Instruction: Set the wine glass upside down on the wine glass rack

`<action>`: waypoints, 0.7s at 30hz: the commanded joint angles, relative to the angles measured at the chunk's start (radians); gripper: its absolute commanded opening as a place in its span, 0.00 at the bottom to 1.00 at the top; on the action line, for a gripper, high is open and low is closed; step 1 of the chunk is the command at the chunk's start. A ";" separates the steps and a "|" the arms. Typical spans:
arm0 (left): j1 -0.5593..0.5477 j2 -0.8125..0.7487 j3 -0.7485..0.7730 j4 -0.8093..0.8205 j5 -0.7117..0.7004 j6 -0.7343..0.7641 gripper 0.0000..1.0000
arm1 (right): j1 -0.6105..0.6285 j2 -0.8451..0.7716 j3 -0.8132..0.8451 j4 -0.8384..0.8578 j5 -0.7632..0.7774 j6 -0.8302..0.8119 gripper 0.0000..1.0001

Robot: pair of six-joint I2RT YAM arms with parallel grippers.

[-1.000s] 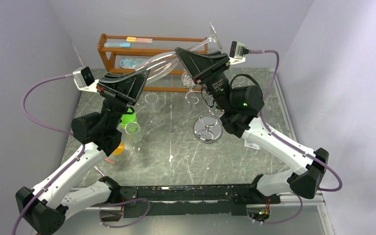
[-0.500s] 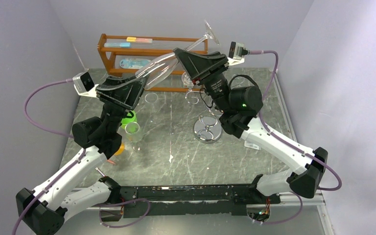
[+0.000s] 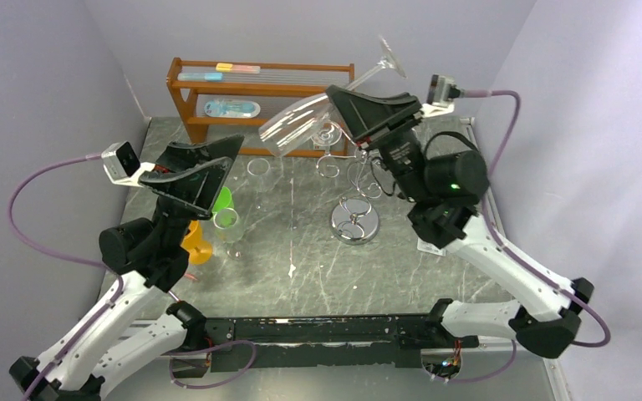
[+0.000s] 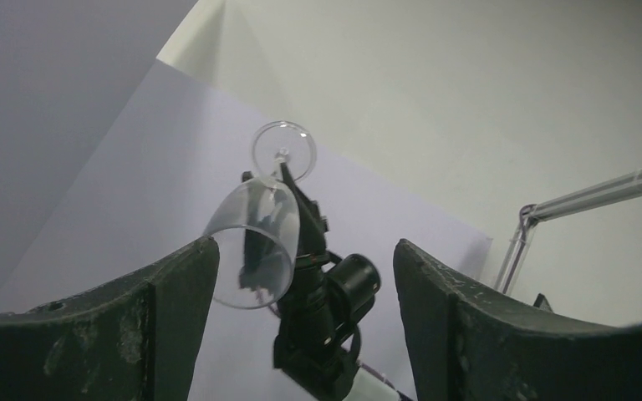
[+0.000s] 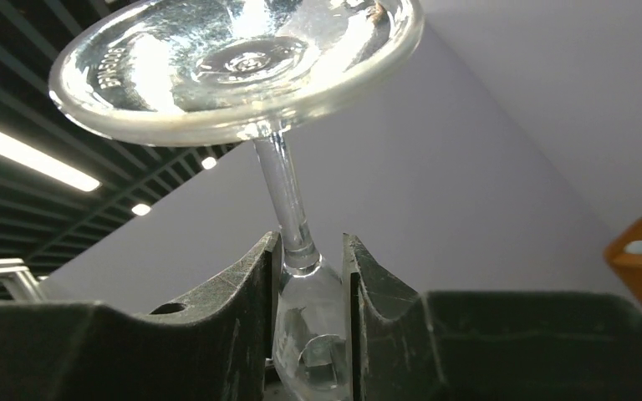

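Observation:
The clear wine glass [image 3: 297,124] hangs tilted in the air, bowl down-left and foot [image 3: 389,57] up-right. My right gripper [image 3: 339,104] is shut on it where the stem meets the bowl; in the right wrist view the fingers [image 5: 267,276] pinch the glass [image 5: 288,200] under its foot. My left gripper [image 3: 229,159] is open and empty, left of the bowl and apart from it. In the left wrist view the glass [image 4: 255,242] shows beyond the spread gripper [image 4: 305,244]. The chrome wine glass rack [image 3: 354,224] stands on the table below the right gripper.
A brown wooden shelf unit [image 3: 259,83] stands at the back. A green cup [image 3: 221,200], a clear cup [image 3: 226,221] and an orange object [image 3: 196,246] sit under the left arm. A small clear ring [image 3: 257,167] lies near the shelf.
My left gripper opened, let go of the glass bowl and drew back left and downward. My right arm carried the glass up and to the right.

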 commanded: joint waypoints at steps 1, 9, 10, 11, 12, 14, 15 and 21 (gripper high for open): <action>-0.004 -0.077 0.011 -0.278 0.000 0.156 0.81 | 0.004 -0.111 0.014 -0.220 0.045 -0.129 0.00; -0.004 -0.094 0.135 -0.738 -0.018 0.411 0.84 | 0.004 -0.305 0.017 -0.636 -0.043 -0.347 0.00; -0.005 -0.087 0.148 -0.772 -0.019 0.434 0.84 | 0.004 -0.325 0.023 -0.687 -0.071 -0.375 0.00; -0.004 -0.082 0.161 -0.805 -0.020 0.456 0.84 | 0.004 -0.353 0.027 -0.734 -0.086 -0.396 0.00; -0.004 -0.076 0.171 -0.832 -0.022 0.477 0.85 | 0.004 -0.374 0.029 -0.780 -0.119 -0.419 0.00; -0.005 -0.064 0.192 -0.879 -0.024 0.513 0.87 | 0.004 -0.412 0.025 -0.860 -0.149 -0.462 0.00; -0.005 -0.060 0.196 -0.893 -0.025 0.528 0.88 | 0.004 -0.427 0.022 -0.902 -0.143 -0.484 0.00; -0.005 -0.041 0.192 -0.949 -0.073 0.574 0.97 | 0.003 -0.447 0.022 -1.137 0.036 -0.549 0.00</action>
